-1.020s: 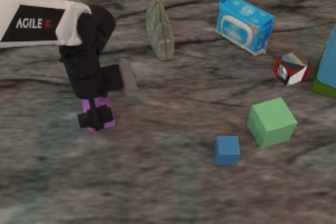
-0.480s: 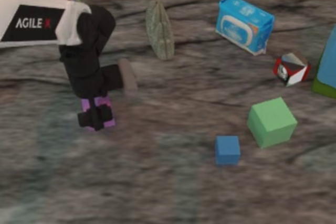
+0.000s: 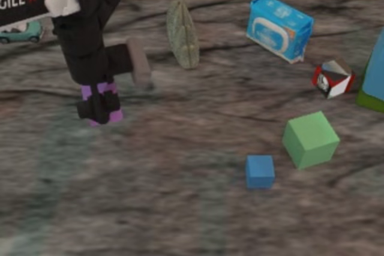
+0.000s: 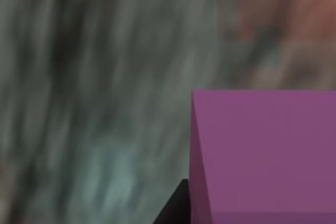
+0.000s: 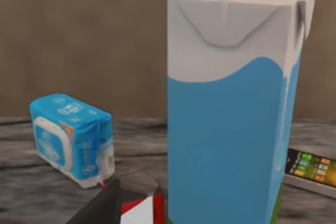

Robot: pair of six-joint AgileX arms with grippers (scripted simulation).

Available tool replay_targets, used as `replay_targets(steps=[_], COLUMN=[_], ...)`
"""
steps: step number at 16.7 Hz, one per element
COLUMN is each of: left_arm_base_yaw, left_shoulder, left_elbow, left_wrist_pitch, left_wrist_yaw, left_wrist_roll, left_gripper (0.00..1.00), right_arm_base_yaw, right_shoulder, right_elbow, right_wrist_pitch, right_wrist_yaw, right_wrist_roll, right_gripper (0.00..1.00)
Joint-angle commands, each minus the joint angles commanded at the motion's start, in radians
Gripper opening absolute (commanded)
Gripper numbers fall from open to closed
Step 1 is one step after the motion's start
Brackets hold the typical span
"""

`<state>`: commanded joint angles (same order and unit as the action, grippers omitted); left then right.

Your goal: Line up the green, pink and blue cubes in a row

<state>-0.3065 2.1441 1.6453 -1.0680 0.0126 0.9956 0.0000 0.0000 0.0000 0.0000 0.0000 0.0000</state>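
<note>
Top view, left to right. My left claw hangs over the left part of the mottled grey counter, its black fingers clamped on the matte magenta-pink cube; the left wrist view shows that cube raised clear of the counter surface. Farther right lies a ribbed grey-green oval object. The small matte medium-blue cube sits right of centre, with the larger matte light-green cube near it, apart, to its right. Behind them lie a blue-and-white printed soft packet and a small red, white and black box. A tall blue-and-white carton stands at the right edge. My right claw is out of sight.
</note>
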Motion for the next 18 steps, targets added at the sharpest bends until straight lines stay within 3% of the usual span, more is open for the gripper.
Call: replay_targets(steps=[7,14,18], left_arm_base_yaw=[-0.044,-0.404,-0.491], left_shoulder=[0.006,0.029,0.026], left_elbow=[0.019,0.11,0.132], left_wrist_pitch=[-0.014,-0.09,-0.107], left_wrist_yaw=[-0.001,-0.006,-0.008], left_wrist_roll=[-0.017,-0.171,-0.222], left_gripper=[0.0,0.0,0.0], right_arm_base_yaw=[0.0,0.0,0.0], right_shoulder=[0.0,0.0,0.0], right_elbow=[0.0,0.0,0.0], right_wrist_pitch=[0.0,0.0,0.0], right_wrist_yaw=[0.0,0.0,0.0], right_wrist_roll=[0.0,0.0,0.0], right_gripper=[1.0,1.0,1.0])
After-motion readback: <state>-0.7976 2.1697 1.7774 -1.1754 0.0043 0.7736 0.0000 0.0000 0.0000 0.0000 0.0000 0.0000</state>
